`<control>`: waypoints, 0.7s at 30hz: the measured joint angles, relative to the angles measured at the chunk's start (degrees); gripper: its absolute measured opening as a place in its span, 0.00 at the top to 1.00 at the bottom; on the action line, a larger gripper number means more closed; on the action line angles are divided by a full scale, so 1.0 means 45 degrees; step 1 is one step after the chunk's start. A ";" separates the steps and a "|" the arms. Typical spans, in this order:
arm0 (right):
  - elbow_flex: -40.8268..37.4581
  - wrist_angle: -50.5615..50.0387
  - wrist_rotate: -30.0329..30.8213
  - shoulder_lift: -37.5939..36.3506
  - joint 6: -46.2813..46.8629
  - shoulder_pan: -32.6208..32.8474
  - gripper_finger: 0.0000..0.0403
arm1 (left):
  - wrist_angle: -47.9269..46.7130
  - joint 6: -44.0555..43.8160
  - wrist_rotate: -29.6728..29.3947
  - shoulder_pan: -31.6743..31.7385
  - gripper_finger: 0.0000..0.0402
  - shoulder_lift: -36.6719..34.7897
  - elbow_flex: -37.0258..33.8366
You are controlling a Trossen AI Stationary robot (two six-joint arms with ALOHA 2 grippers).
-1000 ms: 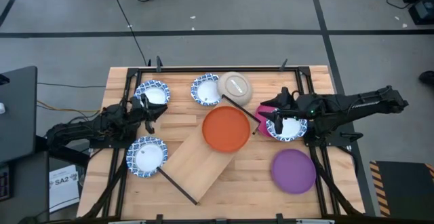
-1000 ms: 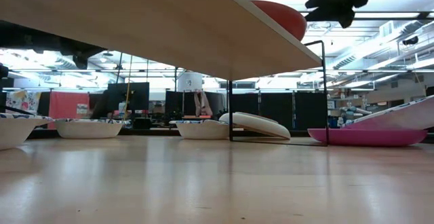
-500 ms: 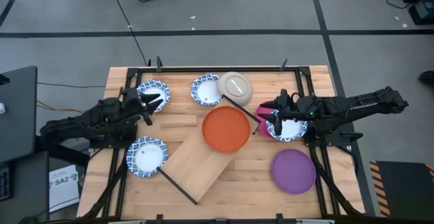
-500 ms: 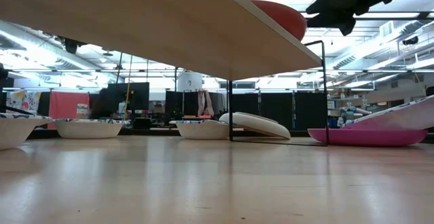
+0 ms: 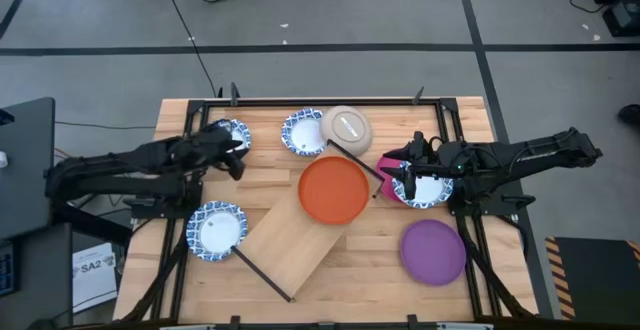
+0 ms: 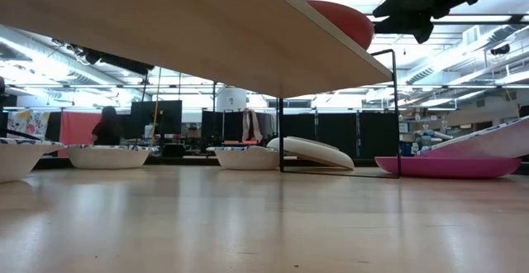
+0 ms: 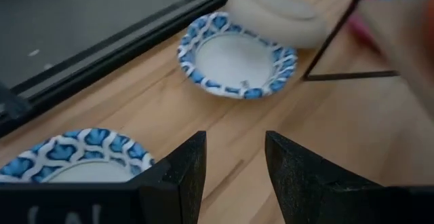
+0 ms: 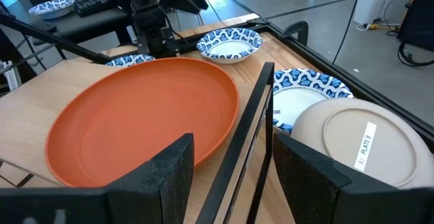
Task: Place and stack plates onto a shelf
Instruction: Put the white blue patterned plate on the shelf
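**Left jaws spread and empty above a patterned plate; orange plate seated on the shelf**

The left gripper (image 5: 232, 151) is seen with its two dark fingers (image 7: 182, 176) spread apart and nothing between them, poised over the near rim of the far-left white plate with a blue patterned rim (image 5: 226, 136). In the left wrist view, bare wood shows through the gap. The right gripper (image 5: 406, 177) is held above another blue-rimmed white plate (image 5: 424, 189), which lies tilted on the round magenta plate (image 5: 393, 160). Its fingers (image 8: 173, 176) are parted, and only a thin black metal rod (image 8: 237, 144) of the shelf is seen beyond them; whether anything is gripped cannot be told.

The long light-wood shelf board (image 5: 290, 238) is set diagonally across the middle of the table, and the large plain orange plate (image 5: 333, 190) rests on its far end. A third blue-rimmed plate (image 5: 302, 133) lies just beside the overturned beige plate (image 5: 347, 127) at the far edge, a fourth (image 5: 216, 228) near the left front, and the round purple plate (image 5: 434, 251) at the right front.

The work surface is a pale wooden tabletop (image 5: 270, 175) framed by black rails, standing on a grey floor. Beyond it, in the low view, a bright hall with dark monitors and a person (image 6: 107, 127) is seen.

A small label (image 8: 364, 144) on the beige plate reads "PLATE". A white sheet (image 5: 93, 270) beside the table is marked "SA2".
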 joint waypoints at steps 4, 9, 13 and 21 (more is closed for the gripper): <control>0.0000 0.0000 0.0000 0.0000 0.0002 0.0000 0.49 | -0.0482 0.0004 0.0272 0.0745 0.61 0.1371 0.0540; 0.0000 0.0000 0.0000 0.0000 0.0000 0.0000 0.49 | -0.0822 0.0002 0.1111 0.1844 0.61 0.2706 0.0782; 0.0000 -0.0005 0.0000 0.0000 0.0002 0.0000 0.49 | -0.0955 0.0007 0.1503 0.2625 0.61 0.3597 0.0792; 0.0000 -0.0005 0.0000 0.0000 0.0005 0.0000 0.49 | -0.1049 0.0716 0.1563 0.3561 0.61 0.4914 0.0792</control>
